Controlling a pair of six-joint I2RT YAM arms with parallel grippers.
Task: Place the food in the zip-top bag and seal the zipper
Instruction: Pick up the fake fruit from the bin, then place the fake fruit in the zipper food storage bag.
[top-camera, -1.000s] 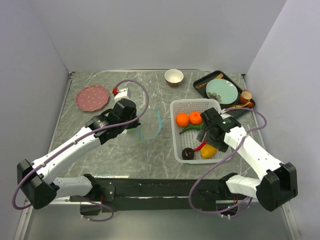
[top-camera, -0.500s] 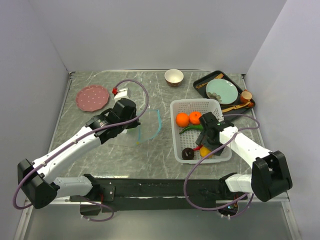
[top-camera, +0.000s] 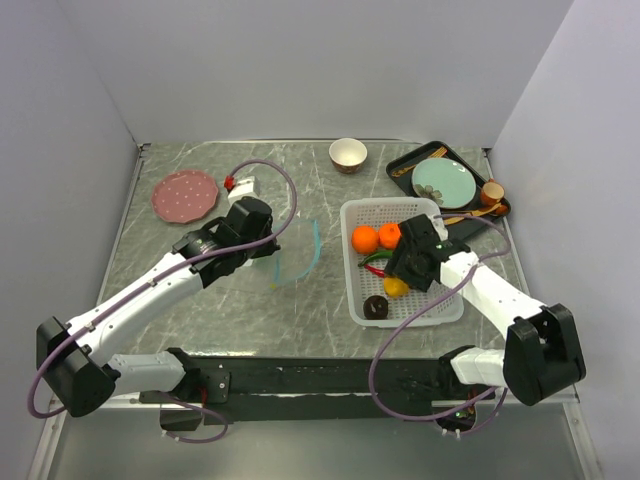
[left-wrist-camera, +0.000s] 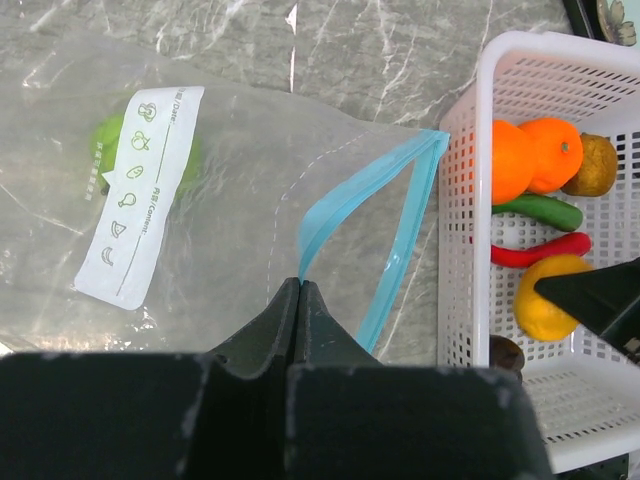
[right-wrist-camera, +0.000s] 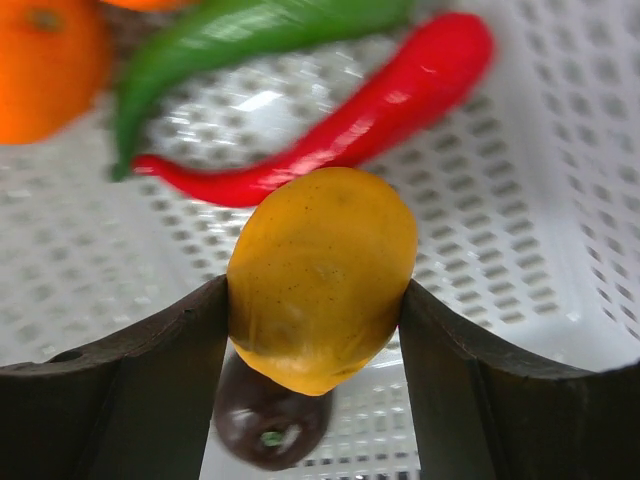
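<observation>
Clamping yellow-orange fruit (right-wrist-camera: 320, 270), right hand (right-wrist-camera: 313, 300) (over white basket (right-wrist-camera: 560, 200)).

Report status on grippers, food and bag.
Left gripper shut on zipper, holding zip-top bag mouth open. Right gripper shut on yellow-orange fruit in white basket. Green round fruit bagged. Path unobstructed.

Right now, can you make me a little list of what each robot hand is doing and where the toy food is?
Left gripper: shut on the teal zipper strip of the clear plastic zip-top bag, whose mouth gapes open
Right gripper: closed around the yellow-orange toy fruit inside the white perforated basket
In the bag: green round fruit
Also in basket: two oranges, brown kiwi, green chili, red chili, dark brown donut-like piece
</observation>
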